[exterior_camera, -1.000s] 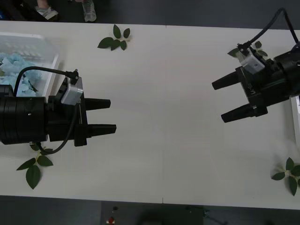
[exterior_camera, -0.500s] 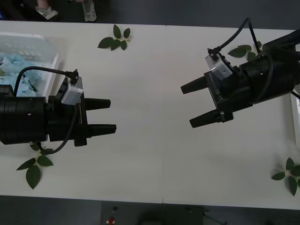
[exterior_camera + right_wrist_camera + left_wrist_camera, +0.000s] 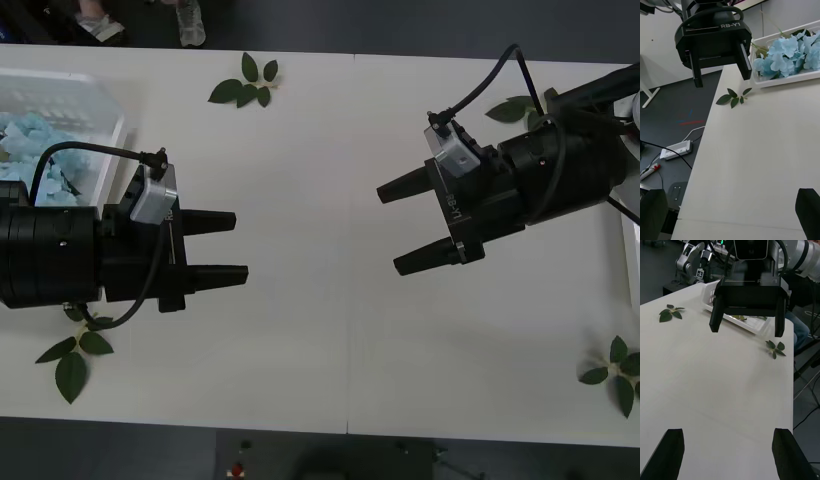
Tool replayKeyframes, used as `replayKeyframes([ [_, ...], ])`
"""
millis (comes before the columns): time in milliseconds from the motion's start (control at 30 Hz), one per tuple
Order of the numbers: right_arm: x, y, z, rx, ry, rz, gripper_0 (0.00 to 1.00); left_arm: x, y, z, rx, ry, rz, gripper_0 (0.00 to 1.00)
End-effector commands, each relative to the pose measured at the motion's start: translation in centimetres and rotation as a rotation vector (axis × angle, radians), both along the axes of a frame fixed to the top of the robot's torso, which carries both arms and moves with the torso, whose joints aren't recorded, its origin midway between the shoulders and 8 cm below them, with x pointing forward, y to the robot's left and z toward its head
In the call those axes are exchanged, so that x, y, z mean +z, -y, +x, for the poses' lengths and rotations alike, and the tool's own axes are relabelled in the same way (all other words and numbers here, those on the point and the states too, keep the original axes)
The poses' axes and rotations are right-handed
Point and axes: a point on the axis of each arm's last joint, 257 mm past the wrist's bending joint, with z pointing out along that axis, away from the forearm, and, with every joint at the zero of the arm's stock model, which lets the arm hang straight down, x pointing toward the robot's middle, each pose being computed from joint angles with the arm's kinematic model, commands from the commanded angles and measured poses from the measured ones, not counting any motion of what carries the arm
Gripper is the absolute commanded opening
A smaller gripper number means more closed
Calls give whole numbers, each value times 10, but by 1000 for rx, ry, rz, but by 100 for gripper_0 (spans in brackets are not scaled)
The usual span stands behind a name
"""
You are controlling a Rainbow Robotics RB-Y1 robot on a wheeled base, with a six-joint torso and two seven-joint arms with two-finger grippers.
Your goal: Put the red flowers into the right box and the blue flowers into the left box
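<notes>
I see blue flowers (image 3: 30, 140) piled in the left box (image 3: 70, 95) at the table's (image 3: 320, 330) far-left, my left gripper (image 3: 222, 246) released beside it, right gripper (image 3: 410, 225) spread wide over mid-table, both empty, 4 leaf sprigs (image 3: 243, 85) scattered

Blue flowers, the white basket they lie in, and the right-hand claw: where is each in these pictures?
blue flowers (image 3: 790, 54), right wrist view, middle of the cluster.
left box (image 3: 100, 110), front view, slotted white wall.
right gripper (image 3: 395, 228), front view, gap between its open fingertips.
</notes>
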Motion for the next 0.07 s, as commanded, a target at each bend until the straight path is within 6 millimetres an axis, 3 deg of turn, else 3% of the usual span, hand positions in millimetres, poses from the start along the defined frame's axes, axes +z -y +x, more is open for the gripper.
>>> replayKeyframes([
  [33,11,-3,2,8,50,10,100,9,9,-9,-31,16,-11,68],
  [67,11,-3,2,8,50,10,100,9,9,-9,-31,16,-11,68],
])
